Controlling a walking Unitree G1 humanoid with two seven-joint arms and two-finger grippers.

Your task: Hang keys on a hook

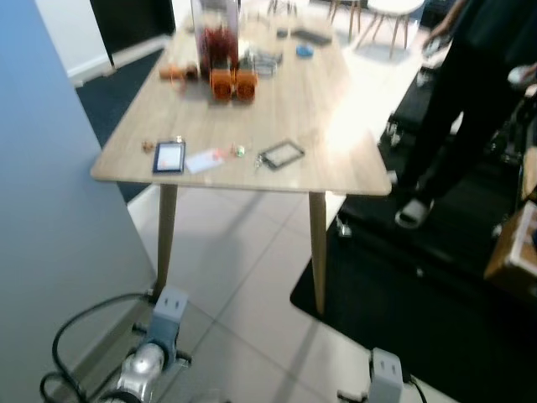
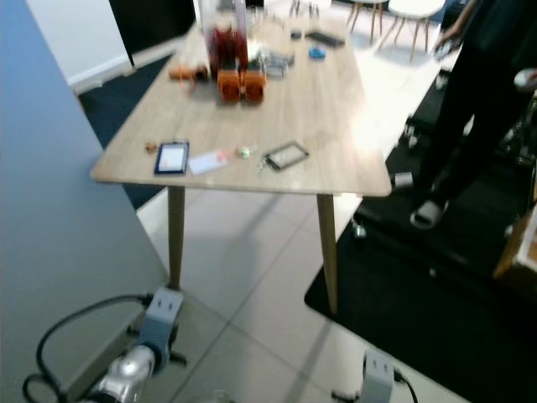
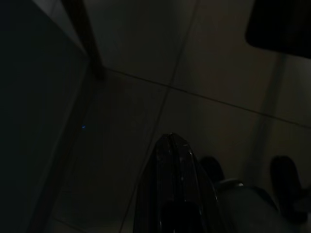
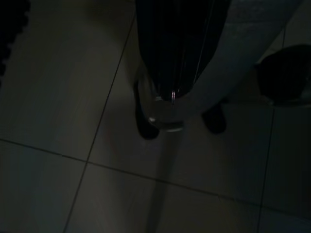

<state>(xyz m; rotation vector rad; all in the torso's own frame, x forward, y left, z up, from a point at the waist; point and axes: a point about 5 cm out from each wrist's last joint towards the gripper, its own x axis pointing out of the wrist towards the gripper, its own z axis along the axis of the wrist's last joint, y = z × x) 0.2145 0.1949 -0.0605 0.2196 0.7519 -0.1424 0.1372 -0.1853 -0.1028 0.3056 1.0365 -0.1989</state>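
Both arms just hang low over the tile floor (image 1: 243, 277). Left gripper (image 3: 171, 145) has its fingers pressed together with nothing in them, and the right gripper (image 4: 172, 94) is the same. Keys (image 1: 280, 154) lie near the table's (image 1: 336, 159) front edge, right of a blue-framed badge holder. A person (image 1: 466, 101) stands off to the right.

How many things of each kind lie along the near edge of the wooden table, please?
Blue-framed badge holder: 1
White card: 1
Black-framed tag: 1
Small green thing: 1
Small brown thing: 1
Total: 5
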